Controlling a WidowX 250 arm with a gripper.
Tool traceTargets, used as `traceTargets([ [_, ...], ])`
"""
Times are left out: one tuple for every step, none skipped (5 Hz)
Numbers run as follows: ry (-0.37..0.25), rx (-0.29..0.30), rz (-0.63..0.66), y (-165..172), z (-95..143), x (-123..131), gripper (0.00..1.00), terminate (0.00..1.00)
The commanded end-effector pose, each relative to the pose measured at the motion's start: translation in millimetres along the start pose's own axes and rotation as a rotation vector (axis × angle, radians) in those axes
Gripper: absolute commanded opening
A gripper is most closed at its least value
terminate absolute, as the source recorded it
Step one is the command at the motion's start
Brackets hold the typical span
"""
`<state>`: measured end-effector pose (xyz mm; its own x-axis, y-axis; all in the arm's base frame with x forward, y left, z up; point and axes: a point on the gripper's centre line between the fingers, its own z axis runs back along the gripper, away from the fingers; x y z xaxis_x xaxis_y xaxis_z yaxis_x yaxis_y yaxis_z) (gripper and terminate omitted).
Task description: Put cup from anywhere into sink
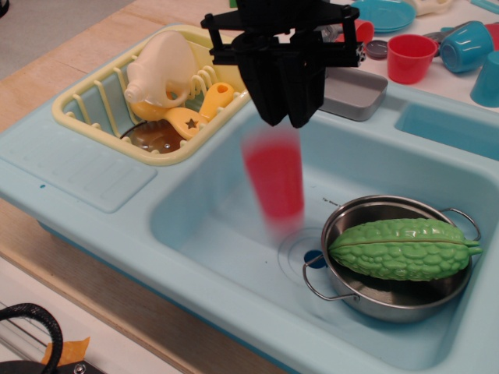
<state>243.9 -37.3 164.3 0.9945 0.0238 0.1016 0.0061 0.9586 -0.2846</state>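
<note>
The tall red cup (274, 183) is motion-blurred and upright in mid-air inside the light-blue sink (222, 226), just left of the drain. My black gripper (287, 121) hangs above it over the sink's back edge, fingers pointing down. It is apart from the cup and holds nothing. The gripper hides most of the grey faucet; only the faucet base (357, 89) shows.
A steel pot (390, 296) holding a green bitter gourd (401, 248) sits at the sink's right. A yellow dish rack (86, 109) with a cream bottle and a yellow utensil is at the left. A shorter red cup (409, 56) and blue cups (466, 45) stand behind the sink.
</note>
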Motion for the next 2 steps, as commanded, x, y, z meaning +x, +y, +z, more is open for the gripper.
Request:
traceTargets([
  [-0.037, -0.014, -0.001, 3.0, 5.7, 0.5, 1.00, 0.00],
  [-0.037, -0.014, -0.001, 3.0, 5.7, 0.5, 1.00, 1.00],
])
